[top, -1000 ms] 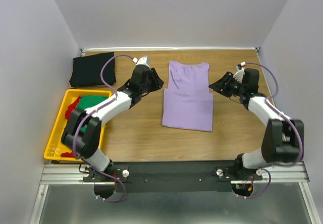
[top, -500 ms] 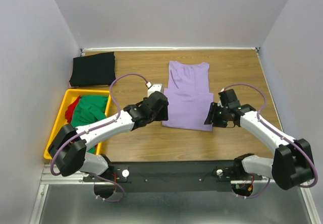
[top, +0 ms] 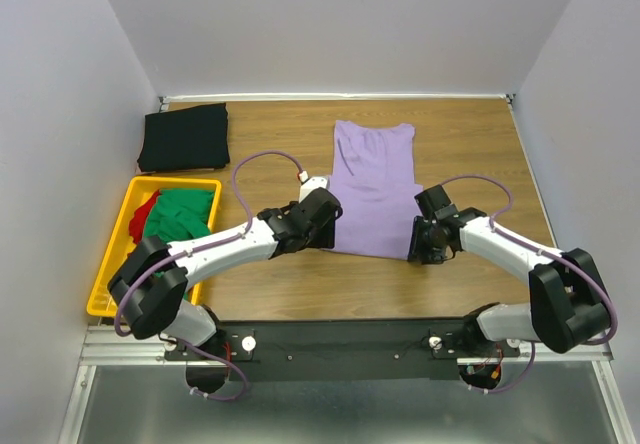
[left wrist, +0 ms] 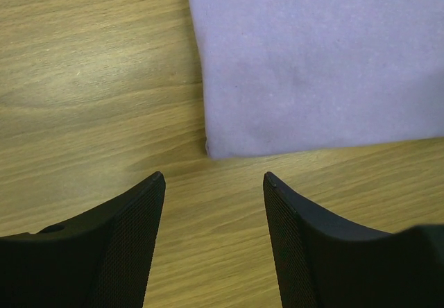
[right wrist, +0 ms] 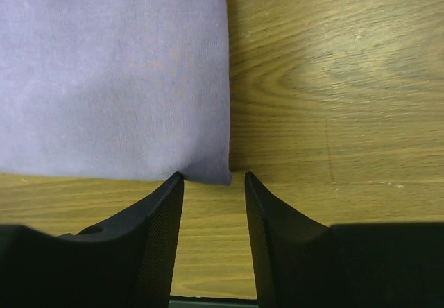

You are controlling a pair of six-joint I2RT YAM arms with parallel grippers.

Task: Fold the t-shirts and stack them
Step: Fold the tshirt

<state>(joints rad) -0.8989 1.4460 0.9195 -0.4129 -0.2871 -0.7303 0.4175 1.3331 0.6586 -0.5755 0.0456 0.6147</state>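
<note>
The left pincer (left wrist: 211, 176) stood open, its two dark fingers apart with bare wood between them. It was low over the worktop (top: 270, 284), and the near left corner of the lavender t-shirt (top: 373, 189) lay just ahead of the gap, not yet between the fingers. The right pincer (right wrist: 214, 176) was open too, with a narrower gap. The shirt's near right corner sat right at its fingertips, and no cloth was clamped. Whether the tips touched the fabric could not be told.

The lavender t-shirt lay flat in the middle of the worktop, its collar toward the far edge and its hem toward the near edge. Its sides were folded in to make a long, narrow shape. Both arms reached in from the near edge, one to each hem corner.

A black t-shirt (top: 185, 136) lay folded in the far left corner. Nearer along the left edge stood a yellow crate (top: 110, 264). It held a green t-shirt (top: 178, 214), crumpled, with a red t-shirt (top: 143, 214) beside and partly under it.
</note>
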